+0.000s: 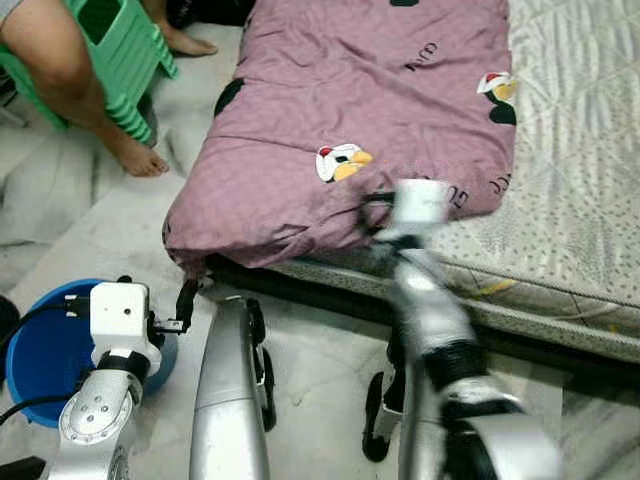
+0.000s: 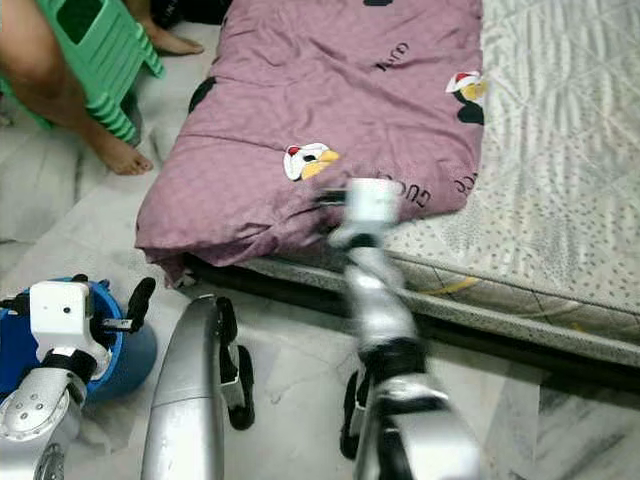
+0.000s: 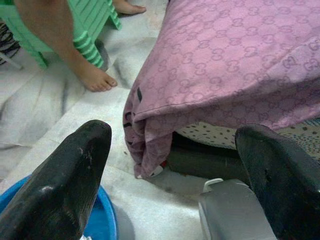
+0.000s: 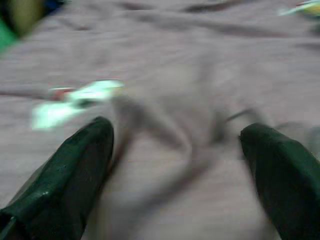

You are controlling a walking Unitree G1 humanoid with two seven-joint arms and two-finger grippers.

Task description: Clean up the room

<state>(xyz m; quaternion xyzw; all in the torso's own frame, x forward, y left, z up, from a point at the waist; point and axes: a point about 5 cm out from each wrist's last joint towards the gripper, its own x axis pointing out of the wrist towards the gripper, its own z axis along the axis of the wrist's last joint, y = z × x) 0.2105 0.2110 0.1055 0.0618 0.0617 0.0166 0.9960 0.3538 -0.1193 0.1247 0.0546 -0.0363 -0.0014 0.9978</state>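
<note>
Mauve penguin-print blanket [image 1: 340, 110], green stool [image 1: 115, 45], blue bucket [image 1: 45, 350]

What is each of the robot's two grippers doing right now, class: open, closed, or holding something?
Left gripper: open, holding nothing, low above the blue plastic basin.
Right gripper: open, holding nothing, over the mauve patterned quilt.

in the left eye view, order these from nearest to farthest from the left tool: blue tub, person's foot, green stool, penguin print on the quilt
1. blue tub: on the floor beside the left tool, on its left.
2. penguin print: on the pink quilt, ahead and right.
3. person's foot: on the floor ahead and left; too close to the print to rank firmly.
4. green stool: farthest, by the person's leg.
</note>
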